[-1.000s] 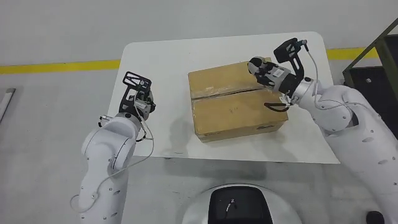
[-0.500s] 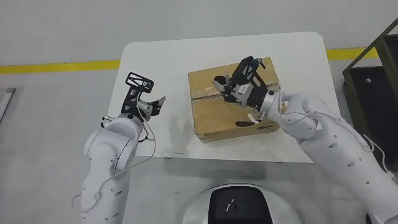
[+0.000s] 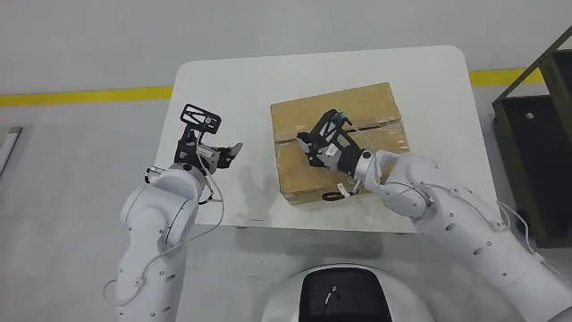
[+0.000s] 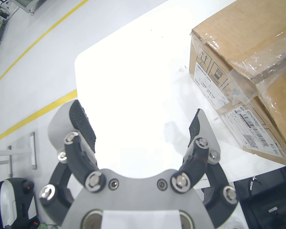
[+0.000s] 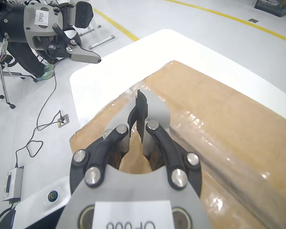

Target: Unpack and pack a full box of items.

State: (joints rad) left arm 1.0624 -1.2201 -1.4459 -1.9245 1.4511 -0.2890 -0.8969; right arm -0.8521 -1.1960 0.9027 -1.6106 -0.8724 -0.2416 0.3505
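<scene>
A closed brown cardboard box with clear tape along its middle seam sits on the white table. My right gripper is shut, its fingers pressed together with nothing between them, just over the seam near the box's left end. My left gripper stands open over bare tabletop to the left of the box, fingers wide apart and nothing between them. In the right wrist view the left gripper hovers beyond the table's corner.
A dark metal frame stands off the table's right side. Yellow floor lines run behind the table. Bare tabletop lies left of the box and behind it. A person's legs and cables show on the floor.
My right arm swept from the box's far right corner leftward across the lid to the seam's left part. My left gripper shifted slightly right and opened.
</scene>
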